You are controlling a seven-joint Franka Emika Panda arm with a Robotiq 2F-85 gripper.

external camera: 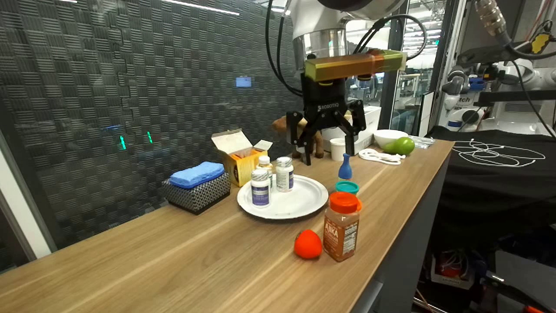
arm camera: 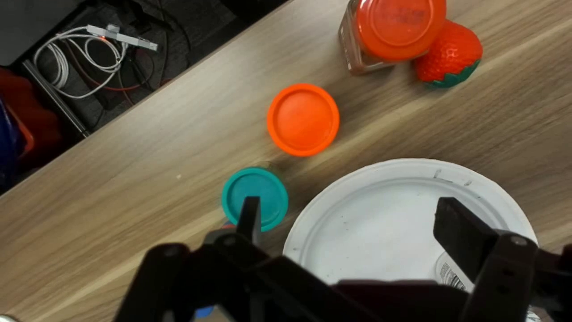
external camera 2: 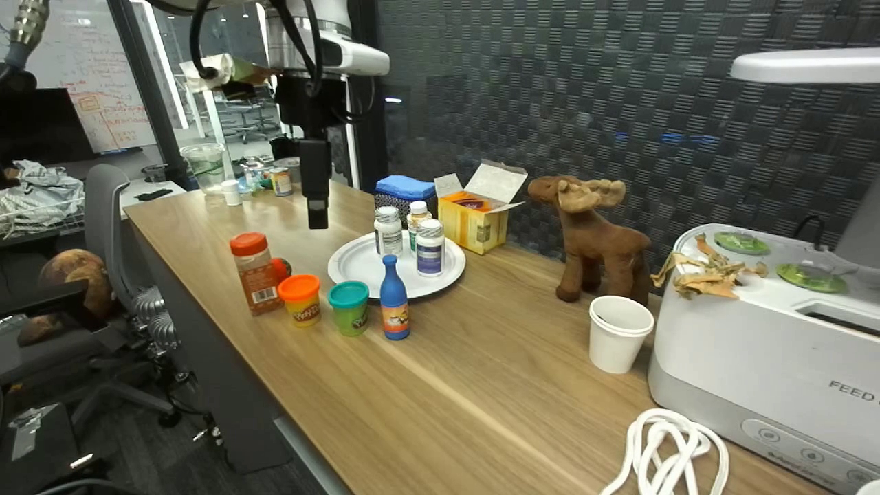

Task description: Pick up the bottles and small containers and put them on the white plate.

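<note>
The white plate holds three upright white-capped pill bottles. Off the plate stand a red-lidded spice jar, an orange-lidded tub, a teal-lidded tub and a blue bottle. My gripper is open and empty, above the plate and tubs. In the wrist view its fingers partly hide the teal lid and a pill bottle; the blue bottle is mostly hidden there.
A red toy strawberry sits beside the spice jar. Behind the plate are an open yellow box and a black box with a blue cloth. A plush moose, paper cups and a white cord lie further along.
</note>
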